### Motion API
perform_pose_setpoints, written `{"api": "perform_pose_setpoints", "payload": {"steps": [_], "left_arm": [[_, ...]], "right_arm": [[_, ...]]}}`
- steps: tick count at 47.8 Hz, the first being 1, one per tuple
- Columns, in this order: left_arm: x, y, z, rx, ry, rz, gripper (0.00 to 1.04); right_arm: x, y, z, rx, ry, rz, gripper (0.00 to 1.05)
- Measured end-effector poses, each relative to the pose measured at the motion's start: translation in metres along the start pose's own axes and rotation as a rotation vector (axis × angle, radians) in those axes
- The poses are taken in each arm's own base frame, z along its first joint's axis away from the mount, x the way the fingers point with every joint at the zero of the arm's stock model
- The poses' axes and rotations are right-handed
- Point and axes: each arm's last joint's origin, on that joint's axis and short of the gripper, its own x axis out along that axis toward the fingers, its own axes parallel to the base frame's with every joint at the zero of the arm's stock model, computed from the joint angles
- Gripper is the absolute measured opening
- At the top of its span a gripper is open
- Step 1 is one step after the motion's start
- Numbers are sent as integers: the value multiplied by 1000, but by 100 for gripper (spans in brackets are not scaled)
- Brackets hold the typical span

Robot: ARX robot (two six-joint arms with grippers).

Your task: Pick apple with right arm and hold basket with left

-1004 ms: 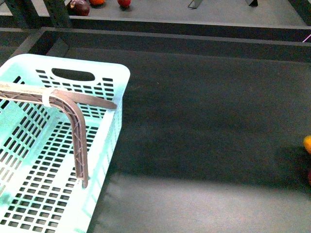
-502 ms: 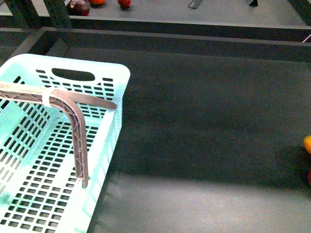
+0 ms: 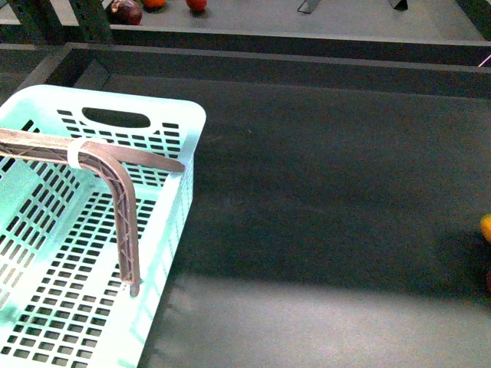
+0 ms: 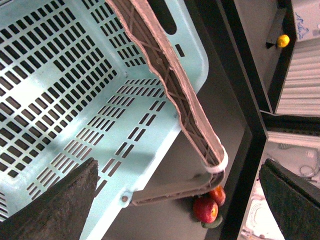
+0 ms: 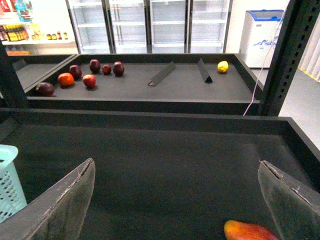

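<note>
The mint-green basket (image 3: pixel 84 253) stands at the left of the dark table, its brown ribbed handle (image 3: pixel 123 199) raised across it. In the left wrist view my left gripper (image 4: pixel 179 164) is open above the basket (image 4: pixel 75 75), with the handle (image 4: pixel 175 95) between its fingers (image 4: pixel 60 205), not touching. Past the basket's corner lies the red apple (image 4: pixel 205 209) with a yellow blush, next to an orange-red fruit (image 4: pixel 218 194). My right gripper (image 5: pixel 176 164) is open and empty over the bare table. Neither arm shows in the front view.
An orange-yellow fruit (image 3: pixel 486 228) and a red sliver (image 3: pixel 489 280) sit at the table's right edge. An orange-red fruit (image 5: pixel 250 231) lies near my right finger. The back shelf (image 5: pixel 150 95) holds several dark and red fruits, a yellow fruit (image 5: pixel 222 66) and two dark dividers.
</note>
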Motion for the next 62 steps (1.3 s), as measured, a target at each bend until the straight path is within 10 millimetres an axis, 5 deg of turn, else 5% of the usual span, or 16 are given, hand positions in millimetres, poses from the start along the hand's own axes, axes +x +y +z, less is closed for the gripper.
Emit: {"api": "perform_pose_setpoints", "payload": {"steps": [14, 34, 62], "left_arm": [[47, -5, 36, -216, -48, 105, 98], [72, 0, 54, -296, -77, 201, 98], [82, -2, 57, -347, -90, 210, 10]], "right_arm": [[0, 0, 0, 0, 0, 0, 96], [0, 0, 0, 0, 0, 0, 96], [0, 0, 0, 0, 0, 0, 96]]}}
